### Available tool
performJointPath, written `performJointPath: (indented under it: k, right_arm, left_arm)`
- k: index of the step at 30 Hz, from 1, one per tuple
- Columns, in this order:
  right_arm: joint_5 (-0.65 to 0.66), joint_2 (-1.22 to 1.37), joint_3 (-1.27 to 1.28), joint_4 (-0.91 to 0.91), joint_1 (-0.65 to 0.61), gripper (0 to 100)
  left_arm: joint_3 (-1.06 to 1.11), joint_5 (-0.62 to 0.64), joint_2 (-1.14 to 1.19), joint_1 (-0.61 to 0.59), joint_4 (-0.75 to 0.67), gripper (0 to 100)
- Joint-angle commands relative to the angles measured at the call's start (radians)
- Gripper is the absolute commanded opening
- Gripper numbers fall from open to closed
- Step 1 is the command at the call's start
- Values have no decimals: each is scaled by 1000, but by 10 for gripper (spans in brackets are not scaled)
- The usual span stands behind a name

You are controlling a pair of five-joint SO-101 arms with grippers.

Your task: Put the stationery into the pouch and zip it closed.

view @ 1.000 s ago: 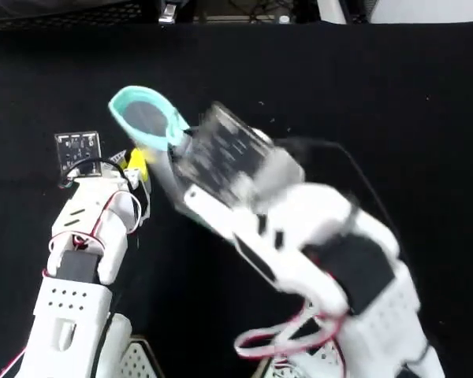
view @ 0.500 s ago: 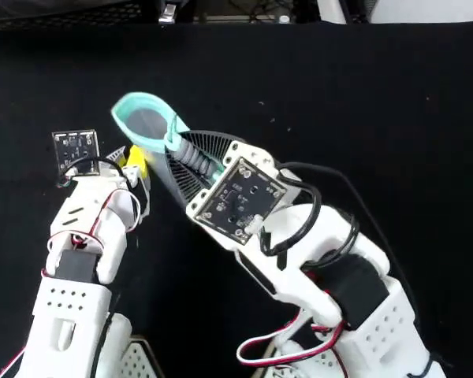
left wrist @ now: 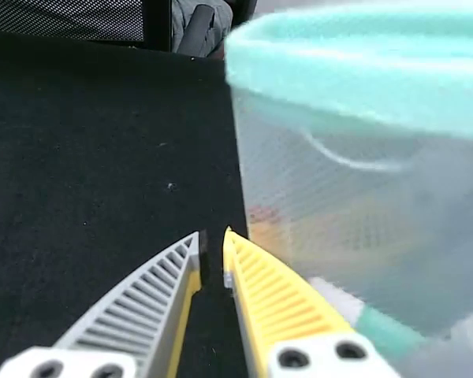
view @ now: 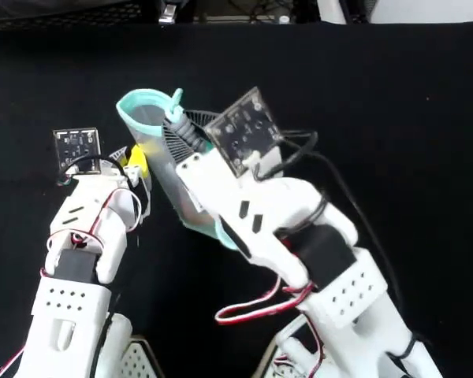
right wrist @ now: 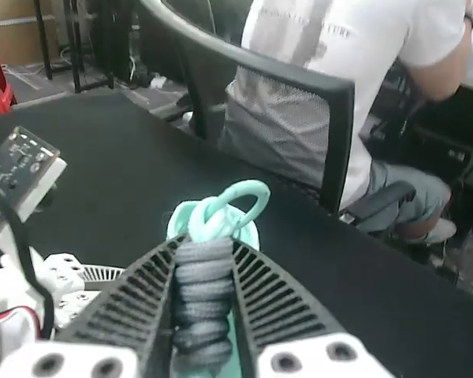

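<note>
right gripper point(right wrist: 205, 246): it's clamping tight on the grey zip pull cord point(right wrist: 201, 291), which is filling the gap between the jaws, with the teal loop point(right wrist: 235, 206) poking out past the tips

pouch point(view: 162, 169): it's hanging right off the right gripper's tips, tilted, and sitting just beside the left gripper's yellow finger

left gripper point(left wrist: 213, 236): the jaws are sitting nearly together with only a slit between them, and they're gripping nothing I can make out

stationery point(left wrist: 323, 228): blurry orange-ish shapes are showing through the mesh, too vague to name

zip: can't tell how far along it's sitting

risk 1: nothing's anchoring the pouch, so a tug on the cord is probably just going to drag the whole thing

risk 2: with the pouch tilting, stuff could be spilling out if the mouth's open

risk 3: the cord could be slipping through the jaws
</note>
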Motion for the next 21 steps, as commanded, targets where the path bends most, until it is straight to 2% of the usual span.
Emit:
performJointPath:
  k: [1, 3, 10, 19, 21]
  right_arm:
    - [-17, 2, -25, -34, 11, 12]
    - [-17, 4, -65, 35, 15, 12]
    - [54, 148, -332, 506, 29, 12]
    - [66, 536, -1001, 913, 25, 12]
    - [129, 621, -1136, 1043, 25, 12]
  left_arm:
    - [-56, 8, 0, 13, 0, 68]
    - [-56, 8, 0, 13, 0, 68]
    - [-33, 8, 2, 65, 0, 68]
    - [-18, 8, 2, 77, 5, 68]
    - [-18, 8, 2, 77, 5, 68]
